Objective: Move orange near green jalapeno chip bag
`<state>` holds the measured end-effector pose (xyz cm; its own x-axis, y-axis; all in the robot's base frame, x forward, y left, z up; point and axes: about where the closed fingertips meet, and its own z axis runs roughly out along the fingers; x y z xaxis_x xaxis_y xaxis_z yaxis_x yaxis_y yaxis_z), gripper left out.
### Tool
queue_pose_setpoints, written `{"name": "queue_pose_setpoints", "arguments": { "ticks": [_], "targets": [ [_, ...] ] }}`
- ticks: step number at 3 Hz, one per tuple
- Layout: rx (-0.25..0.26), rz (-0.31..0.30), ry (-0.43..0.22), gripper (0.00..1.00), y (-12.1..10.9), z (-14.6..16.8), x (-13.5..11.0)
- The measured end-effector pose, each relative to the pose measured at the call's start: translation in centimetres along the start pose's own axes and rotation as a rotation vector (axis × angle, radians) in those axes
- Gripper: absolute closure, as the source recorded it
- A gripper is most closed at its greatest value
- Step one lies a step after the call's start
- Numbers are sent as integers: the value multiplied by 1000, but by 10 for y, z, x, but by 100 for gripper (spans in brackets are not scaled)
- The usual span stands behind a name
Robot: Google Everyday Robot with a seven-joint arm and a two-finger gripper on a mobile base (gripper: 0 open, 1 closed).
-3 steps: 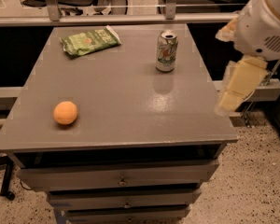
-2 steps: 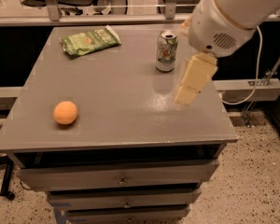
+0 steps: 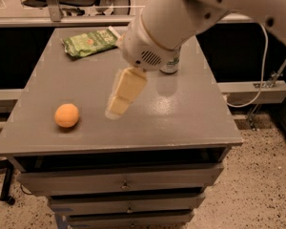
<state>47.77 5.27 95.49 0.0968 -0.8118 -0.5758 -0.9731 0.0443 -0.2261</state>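
Over the grey metal table, the robot's cream-coloured gripper hangs at mid-frame, pointing down and left. Whether it is open or closed I cannot tell, but it carries nothing. The small round matte orange sits alone near the table's lower-left edge, apart from the gripper. The flat, crinkled light-green jalapeno chip bag lies well away at the upper left. I judge this to be the reach. To do it well, I would bring the gripper squarely above the fruit, descend straight and close around its widest part so it cannot roll off the near edge. Against the frame from 0.7 s ago, the gripper has swung left from beside the green-and-white soda can, now half hidden behind the white arm. Orange and bag have not moved.
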Motion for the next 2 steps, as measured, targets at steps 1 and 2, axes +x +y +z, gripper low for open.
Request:
{"name": "queue_pose_setpoints", "arguments": {
  "ticks": [1,2],
  "targets": [
    [-48,4,-86,0,13,48,-16],
    [-83,30,-160,0,21,89,-27]
  ]
}}
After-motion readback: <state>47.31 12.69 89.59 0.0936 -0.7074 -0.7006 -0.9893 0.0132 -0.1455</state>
